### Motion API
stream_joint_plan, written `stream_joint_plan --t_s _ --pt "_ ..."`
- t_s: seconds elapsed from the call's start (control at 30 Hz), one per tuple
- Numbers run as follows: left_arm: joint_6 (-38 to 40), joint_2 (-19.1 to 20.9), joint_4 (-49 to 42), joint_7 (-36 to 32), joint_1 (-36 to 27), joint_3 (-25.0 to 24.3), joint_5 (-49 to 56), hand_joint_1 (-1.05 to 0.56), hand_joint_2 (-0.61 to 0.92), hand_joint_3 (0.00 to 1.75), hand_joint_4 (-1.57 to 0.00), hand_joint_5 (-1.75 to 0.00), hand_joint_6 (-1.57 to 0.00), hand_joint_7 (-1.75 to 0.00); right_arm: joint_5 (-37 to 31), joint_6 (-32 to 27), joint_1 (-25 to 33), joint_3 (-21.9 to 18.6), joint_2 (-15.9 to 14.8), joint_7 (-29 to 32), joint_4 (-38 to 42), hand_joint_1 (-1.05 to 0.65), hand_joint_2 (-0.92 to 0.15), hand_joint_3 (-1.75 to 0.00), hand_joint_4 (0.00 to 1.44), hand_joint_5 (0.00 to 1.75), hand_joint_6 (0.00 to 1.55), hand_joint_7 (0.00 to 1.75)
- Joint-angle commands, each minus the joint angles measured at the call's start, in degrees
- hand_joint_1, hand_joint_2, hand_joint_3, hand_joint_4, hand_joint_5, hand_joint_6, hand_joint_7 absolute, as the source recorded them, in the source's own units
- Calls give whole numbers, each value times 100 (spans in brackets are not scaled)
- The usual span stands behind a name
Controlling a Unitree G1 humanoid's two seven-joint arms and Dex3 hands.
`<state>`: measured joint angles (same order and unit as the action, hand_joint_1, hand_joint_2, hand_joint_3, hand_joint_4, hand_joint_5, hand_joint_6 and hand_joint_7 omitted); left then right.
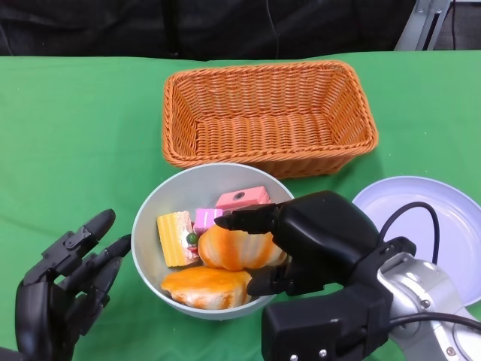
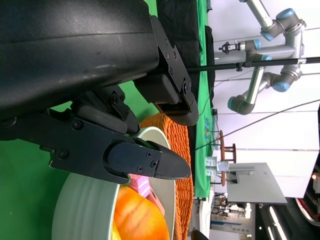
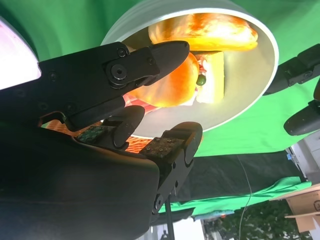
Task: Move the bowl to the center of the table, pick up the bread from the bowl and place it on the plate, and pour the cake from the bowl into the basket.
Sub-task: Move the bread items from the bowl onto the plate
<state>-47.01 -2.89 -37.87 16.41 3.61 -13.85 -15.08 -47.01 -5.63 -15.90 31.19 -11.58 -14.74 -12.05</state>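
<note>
1. We counted 1 bowl, 1 basket, 1 plate, 2 bread pcs, approx. 3 cake pcs.
2. Bowl: pale grey, round, near mid-table toward the front edge, just in front of the basket; plate sat by the right edge.
3. Bread: glossy orange-brown; upper bread and lower bread, both inside the bowl.
4. Cake: yellow slice, pink block, small pink pc.
5. Right hand: fingers open over the upper bread.
6. Left hand: fingers spread, holding nothing, just left of the bowl.
</note>
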Motion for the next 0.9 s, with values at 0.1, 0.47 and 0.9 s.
stream_joint_plan --t_s 0.1,0.47,0.9 --pt "-154 36 -128 -3 -53 -26 -10 -63 92 13 -94 -1 -83 0 -198 260 -140 4 45 478 376 -80 -91 -2 70 9 55 1" --pt "-159 24 -199 53 -26 -19 -103 -64 92 11 -95 -1 -84 0 -671 402 -350 10 90 1137 930 -80 -92 -3 71 6 54 0" --pt "-216 -14 -214 48 -27 -3 -97 -64 92 11 -95 0 -84 0 -777 301 -632 26 180 1017 1437 -82 -92 -5 70 4 51 0"
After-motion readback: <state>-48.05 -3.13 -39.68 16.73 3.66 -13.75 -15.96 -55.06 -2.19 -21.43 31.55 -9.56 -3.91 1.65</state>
